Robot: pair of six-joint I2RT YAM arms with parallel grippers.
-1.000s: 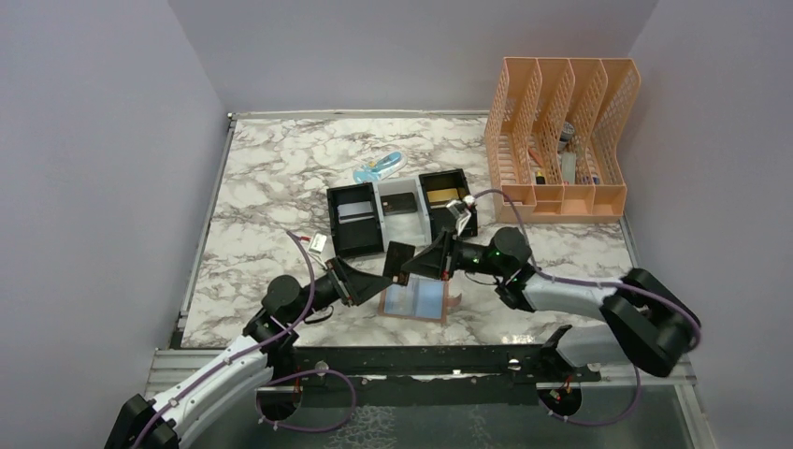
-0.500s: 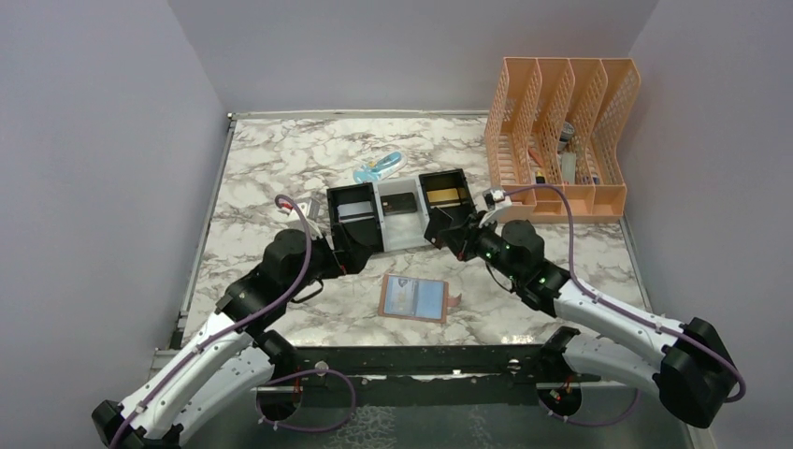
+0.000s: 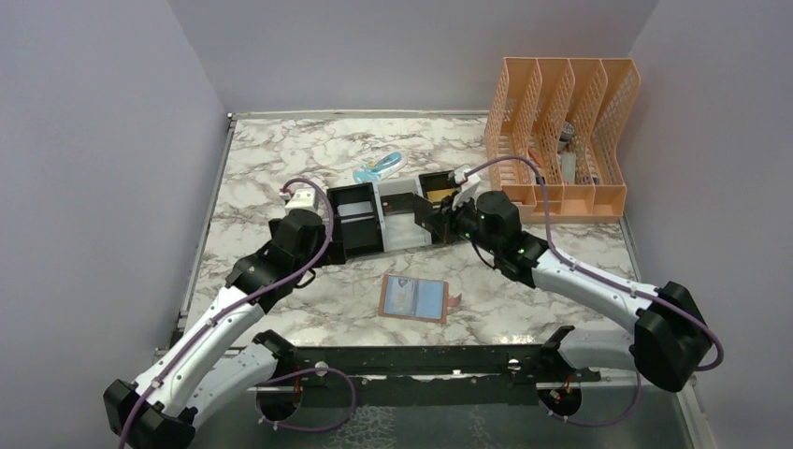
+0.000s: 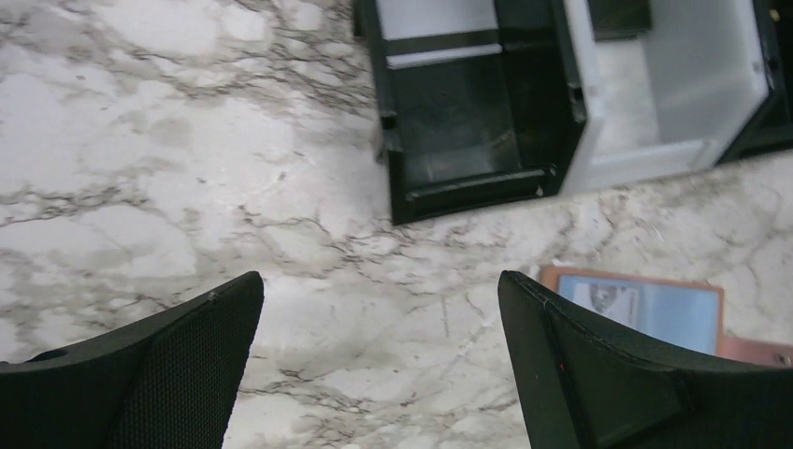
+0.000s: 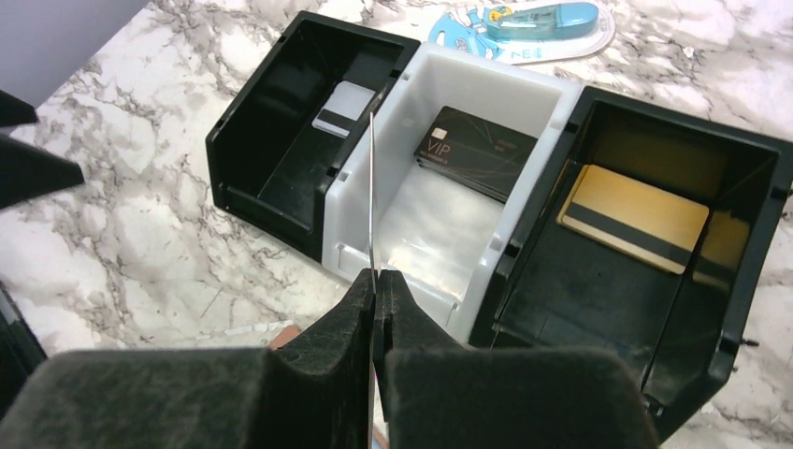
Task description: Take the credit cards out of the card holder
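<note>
**Right hand** [image 5: 379,281]: closed on a thin card [image 5: 371,192], pinched by its lower edge. The card stands upright and edge-on to the wrist camera, so its colour cannot be told. It hangs above the wall between the middle white and right black compartments of the tray [image 5: 496,67], at centre frame. Judged purpose: an upright hold lets the card drop cleanly between the walls.

**Left hand** [image 4: 376,285]: fingers spread wide, holding nothing, above bare bench [image 4: 140,140] just below the tray's left compartment. It is moving clear of the right arm's work.

**Tray contents:** a silvery card [image 5: 342,108] at upper left, a dark card [image 5: 477,150] in the middle, a gold card [image 5: 634,217] at right. One colour per compartment suggests sorting.

**Card holder** [image 3: 414,299]: lies open and flat at lower centre of the overhead view, pale inner pockets up, untouched by either hand. Whether cards are left inside cannot be told.
</note>
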